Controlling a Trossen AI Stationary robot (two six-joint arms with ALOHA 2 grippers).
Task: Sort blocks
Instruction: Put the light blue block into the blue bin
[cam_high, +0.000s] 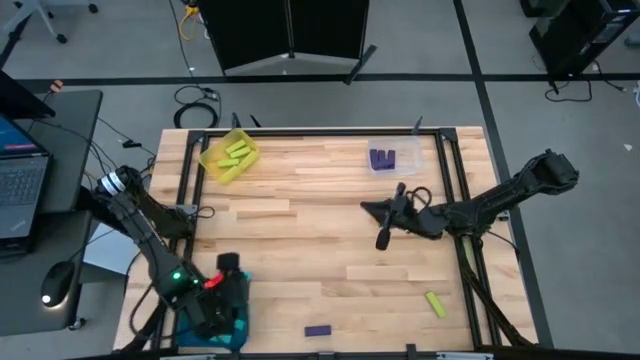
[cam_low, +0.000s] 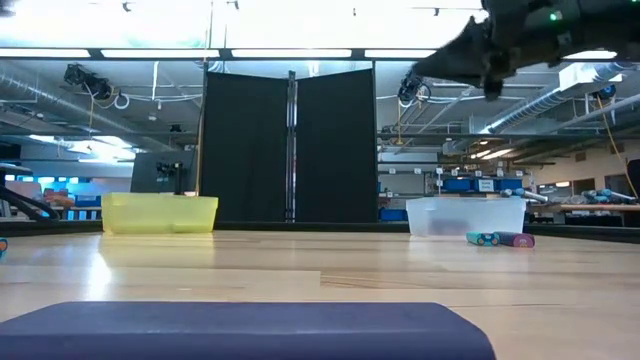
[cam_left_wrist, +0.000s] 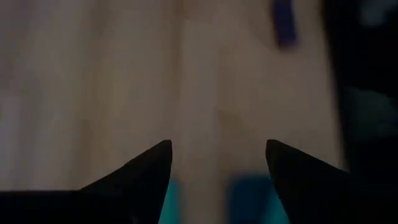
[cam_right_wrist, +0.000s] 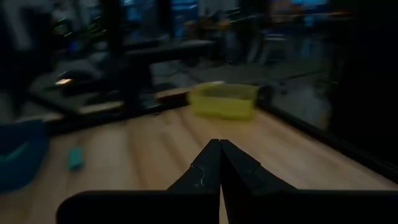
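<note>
The purple block (cam_high: 318, 330), long axis across the table, is located beside the parted left gripper (cam_high: 228, 300), the nearer one.

1. Teal tray (cam_high: 238, 318): mostly hidden under the left pincer (cam_high: 222, 312) in the high view; light teal blocks partly visible.
2. Purple block (cam_low: 260, 331): cut off by the low view's bottom edge.
3. Left wrist view: blurred; a purple block (cam_left_wrist: 284, 22) smeared, cut by the top edge.
4. Clear tray (cam_low: 467, 214): purple blocks inside.
</note>
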